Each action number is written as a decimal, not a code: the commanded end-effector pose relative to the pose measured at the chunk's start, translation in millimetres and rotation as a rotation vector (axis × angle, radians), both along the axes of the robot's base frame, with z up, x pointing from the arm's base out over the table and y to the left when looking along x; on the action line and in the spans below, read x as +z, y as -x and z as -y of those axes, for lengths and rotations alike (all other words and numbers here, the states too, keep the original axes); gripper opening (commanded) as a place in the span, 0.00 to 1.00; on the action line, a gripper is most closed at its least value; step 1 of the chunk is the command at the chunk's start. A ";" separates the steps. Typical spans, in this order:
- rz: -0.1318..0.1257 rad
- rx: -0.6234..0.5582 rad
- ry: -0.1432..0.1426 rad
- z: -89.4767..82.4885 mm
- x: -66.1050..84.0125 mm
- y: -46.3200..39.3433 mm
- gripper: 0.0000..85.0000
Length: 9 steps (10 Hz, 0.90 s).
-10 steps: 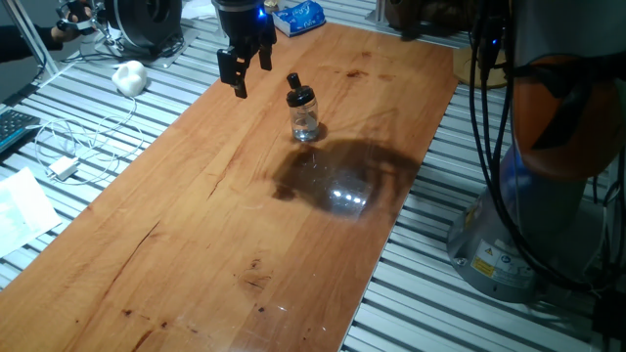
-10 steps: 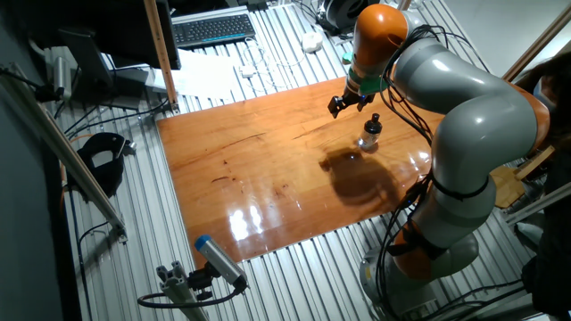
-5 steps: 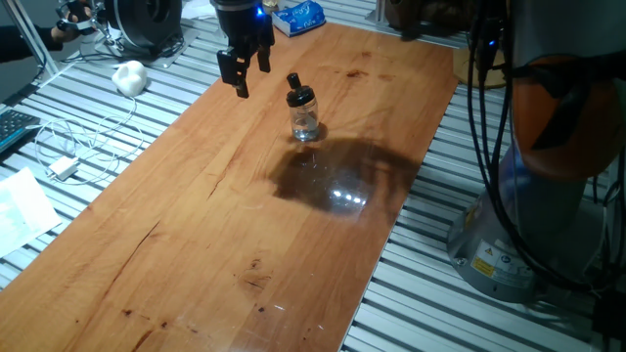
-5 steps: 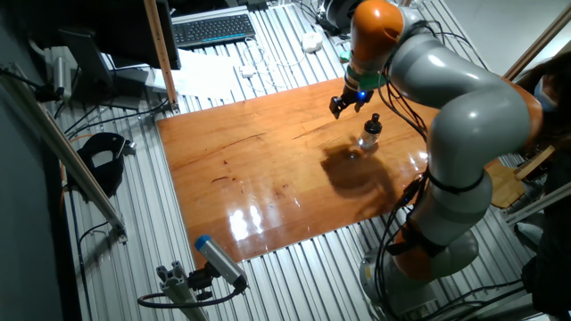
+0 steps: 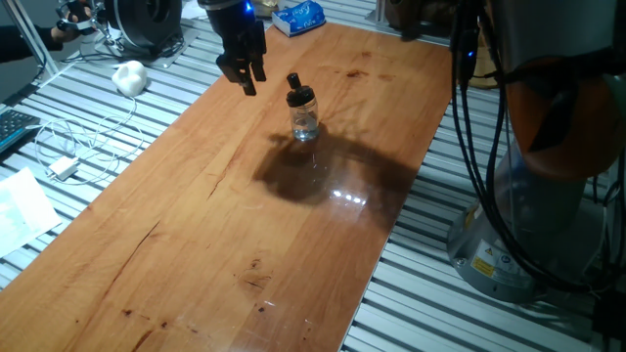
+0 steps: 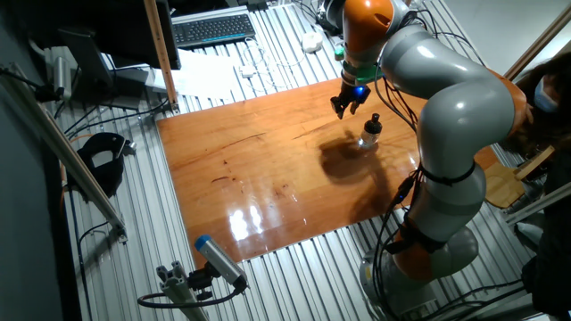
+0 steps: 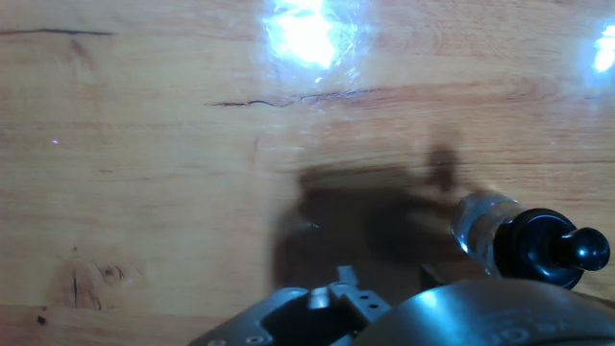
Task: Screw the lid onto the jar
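Note:
The small clear jar (image 5: pixel 305 122) stands upright on the wooden table (image 5: pixel 196 225) with the black knobbed lid (image 5: pixel 297 92) sitting on top of it. Both also show in the other fixed view, jar (image 6: pixel 368 140) under lid (image 6: pixel 374 124). In the hand view the jar (image 7: pixel 480 231) and lid (image 7: pixel 550 250) lie at the lower right. My gripper (image 5: pixel 245 78) hangs above the table to the left of the jar, apart from it. It seems half open and holds nothing. In the other fixed view the gripper (image 6: pixel 346 108) is just left of the jar.
A white lump (image 5: pixel 129 76) and cables (image 5: pixel 73 147) lie on the slatted bench left of the table. A blue packet (image 5: pixel 298 17) sits at the far end. The robot's base (image 5: pixel 528 235) stands off the right edge. A keyboard (image 6: pixel 212 29) lies beyond the table.
The hand has partly closed and come down slightly. The jar and lid have not moved.

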State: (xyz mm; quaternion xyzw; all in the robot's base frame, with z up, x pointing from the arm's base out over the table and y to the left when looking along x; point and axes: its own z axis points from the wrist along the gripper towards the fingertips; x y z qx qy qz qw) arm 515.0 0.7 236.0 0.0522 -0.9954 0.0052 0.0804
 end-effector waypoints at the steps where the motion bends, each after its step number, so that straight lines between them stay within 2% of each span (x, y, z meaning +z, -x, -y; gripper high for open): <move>1: 0.001 0.000 0.000 -0.1 -0.1 0.1 0.00; 9: -0.002 0.011 -0.002 -0.2 -0.1 0.0 0.00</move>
